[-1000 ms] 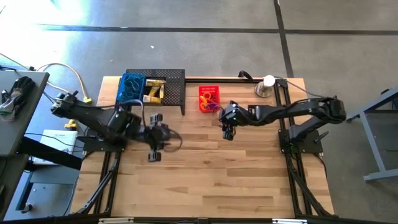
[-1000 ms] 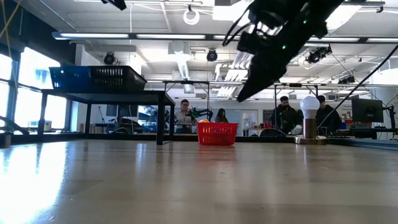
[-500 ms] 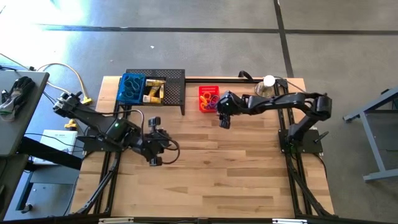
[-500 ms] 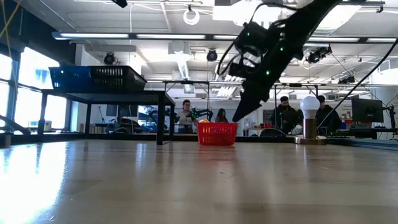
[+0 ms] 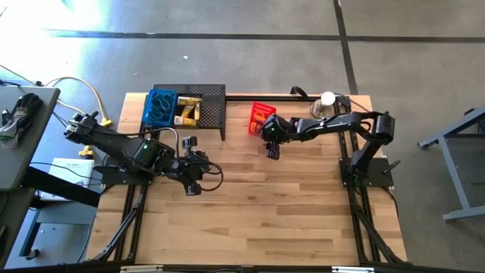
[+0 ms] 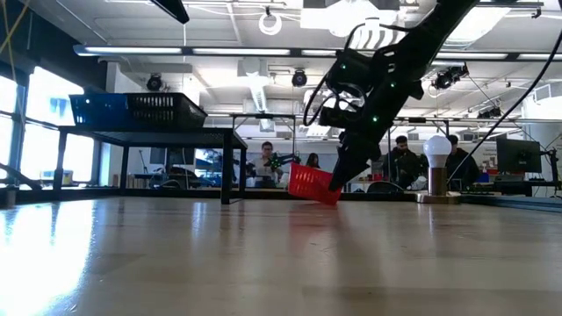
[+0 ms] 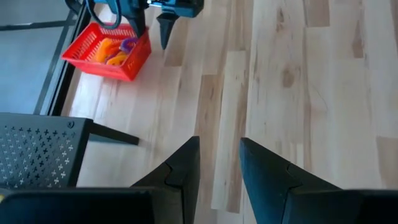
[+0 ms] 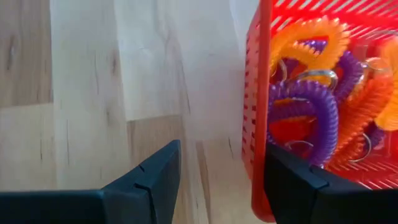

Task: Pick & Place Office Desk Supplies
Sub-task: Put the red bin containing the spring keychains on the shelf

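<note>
A red mesh basket (image 5: 261,116) with orange and purple coil loops (image 8: 317,81) stands tilted near the table's far edge (image 6: 313,184), one side raised. My right gripper (image 5: 268,136) is open at it (image 8: 217,180), one finger inside the basket and one outside. My left gripper (image 5: 195,180) hovers open over bare wood at mid-left (image 7: 219,168), with nothing between its fingers. At the far left, a blue basket (image 5: 159,106) and yellow-and-white boxes (image 5: 187,112) rest on a black mesh shelf (image 5: 212,102). My right gripper straddles the basket's near side wall (image 8: 256,130), slanting down from the table's right. One finger (image 8: 292,180) is inside, close against the wall. The other (image 8: 146,180) is outside, with a gap to the wall. The basket is tipped, only partly on the table.
A silver dome with a white ball (image 5: 324,105) stands at the far right, just behind my right arm. Black frame rails run along both side edges. Bare wood fills the table's near half (image 5: 258,220).
My right gripper has gone down and toward the table's far edge, into the red basket. The basket, square and flat before, has turned about, shifted a little to the right and tipped up on one side.
</note>
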Available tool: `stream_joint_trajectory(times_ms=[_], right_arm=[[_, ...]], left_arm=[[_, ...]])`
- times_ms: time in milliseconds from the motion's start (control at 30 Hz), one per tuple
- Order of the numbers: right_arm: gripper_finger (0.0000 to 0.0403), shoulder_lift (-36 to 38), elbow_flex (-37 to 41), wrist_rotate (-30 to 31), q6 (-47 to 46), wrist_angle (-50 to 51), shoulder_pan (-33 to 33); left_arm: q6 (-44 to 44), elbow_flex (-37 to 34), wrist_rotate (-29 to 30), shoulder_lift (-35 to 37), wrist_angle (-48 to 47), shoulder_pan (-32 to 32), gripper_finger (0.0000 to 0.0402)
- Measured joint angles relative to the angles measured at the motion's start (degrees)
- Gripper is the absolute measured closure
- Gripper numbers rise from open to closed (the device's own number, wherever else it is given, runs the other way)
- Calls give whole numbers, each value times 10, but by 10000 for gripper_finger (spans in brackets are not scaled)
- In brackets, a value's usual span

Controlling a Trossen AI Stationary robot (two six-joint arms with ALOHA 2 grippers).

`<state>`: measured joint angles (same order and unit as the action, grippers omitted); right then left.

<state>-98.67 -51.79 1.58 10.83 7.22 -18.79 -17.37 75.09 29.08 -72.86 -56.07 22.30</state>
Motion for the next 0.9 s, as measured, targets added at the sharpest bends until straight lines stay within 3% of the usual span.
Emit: stream_joint_trajectory(times_ms=[233,533,767,900], right_arm=[[236,0,0,-1,14,-11,0],[389,0,0,29,43,0,0],[400,3,-3,29,40,11,44],[400,4,-42,43,38,56,94]], left_arm=[[-1,-17,-2,0,4,-8,295],[0,-77,31,-1,74,-16,295],[10,-94,31,-24,92,-32,295],[31,-94,30,-52,119,-41,295]])
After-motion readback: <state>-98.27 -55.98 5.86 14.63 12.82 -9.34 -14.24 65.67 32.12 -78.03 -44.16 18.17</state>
